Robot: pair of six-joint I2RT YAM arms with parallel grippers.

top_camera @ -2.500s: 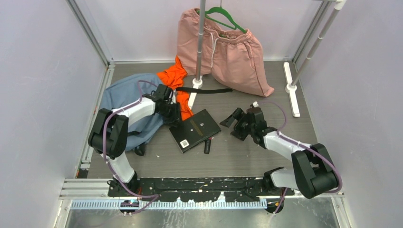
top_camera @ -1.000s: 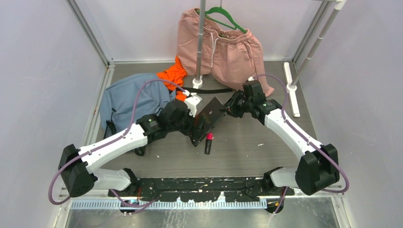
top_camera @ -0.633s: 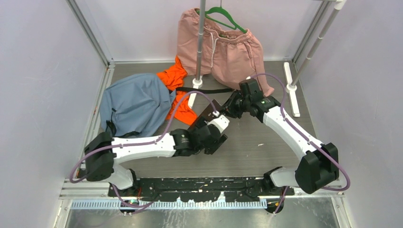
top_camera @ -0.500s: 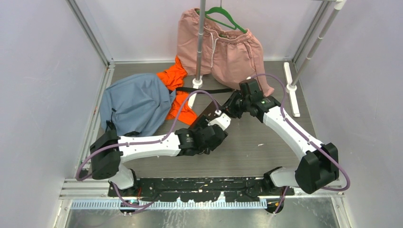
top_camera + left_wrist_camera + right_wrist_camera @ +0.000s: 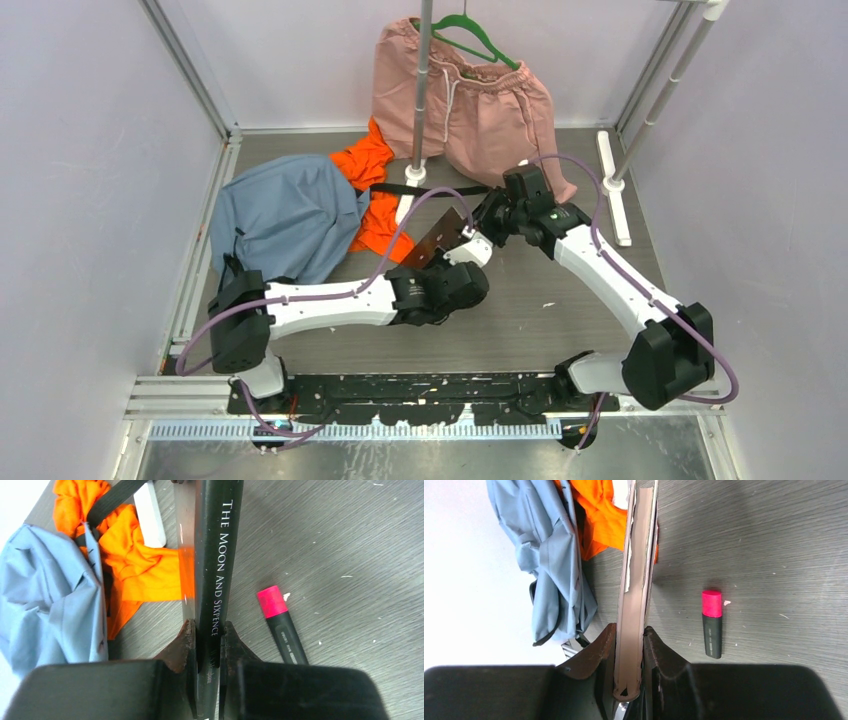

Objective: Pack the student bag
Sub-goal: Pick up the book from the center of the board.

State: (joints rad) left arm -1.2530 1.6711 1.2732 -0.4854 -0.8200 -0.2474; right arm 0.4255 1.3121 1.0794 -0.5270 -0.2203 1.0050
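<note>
A black book [image 5: 441,233] titled "The Moon and Sixpence" is on edge above the table, held at both ends. My left gripper [image 5: 206,627] is shut on the spine end of the book [image 5: 218,555]. My right gripper [image 5: 629,630] is shut on its far end, the brown page edge [image 5: 636,570] between the fingers. From above, the left gripper [image 5: 452,258] and right gripper [image 5: 483,222] face each other. The grey-blue student bag [image 5: 285,215] lies slumped at the left, apart from both grippers. A pink-capped black marker [image 5: 280,625] lies on the table beside the book.
An orange cloth [image 5: 375,190] lies between the bag and the book, with a black strap [image 5: 430,189] across it. Pink shorts [image 5: 465,100] hang on a green hanger at the back. Rack poles with white feet [image 5: 612,195] stand at back centre and right.
The right gripper tipped the flat book up on edge. My left arm rose and turned to the book's near end, and its jaws closed on the spine.
</note>
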